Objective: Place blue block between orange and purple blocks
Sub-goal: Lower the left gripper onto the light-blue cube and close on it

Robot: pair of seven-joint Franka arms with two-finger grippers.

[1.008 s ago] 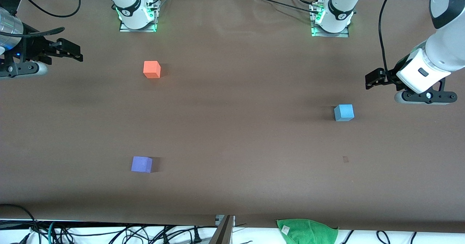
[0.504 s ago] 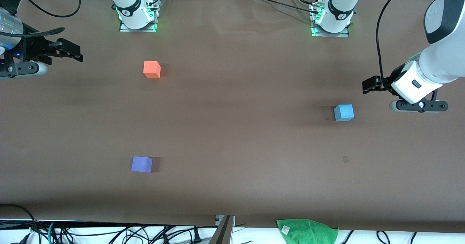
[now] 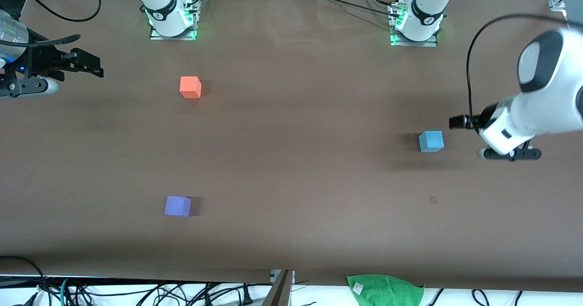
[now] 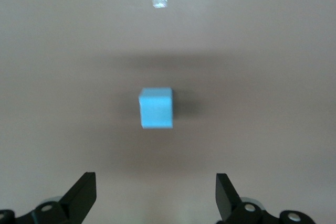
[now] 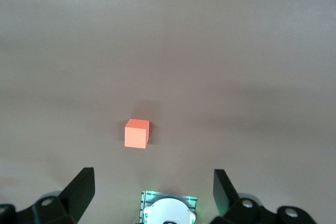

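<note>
One target: small sky-blue matte cube (image 3: 431,141) at 12 o'clock ahead of left gripper (image 4: 156,195), fingers apart, no contact. Right gripper (image 5: 152,192) waits, fingers apart, over right arm's table end.

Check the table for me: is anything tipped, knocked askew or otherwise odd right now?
Nothing stands out. The sky-blue matte cube, orange-coral matte cube and violet-purple matte cube all sit flat and apart on the brown table. The left hand is open near the blue one; the right hand waits open.
</note>
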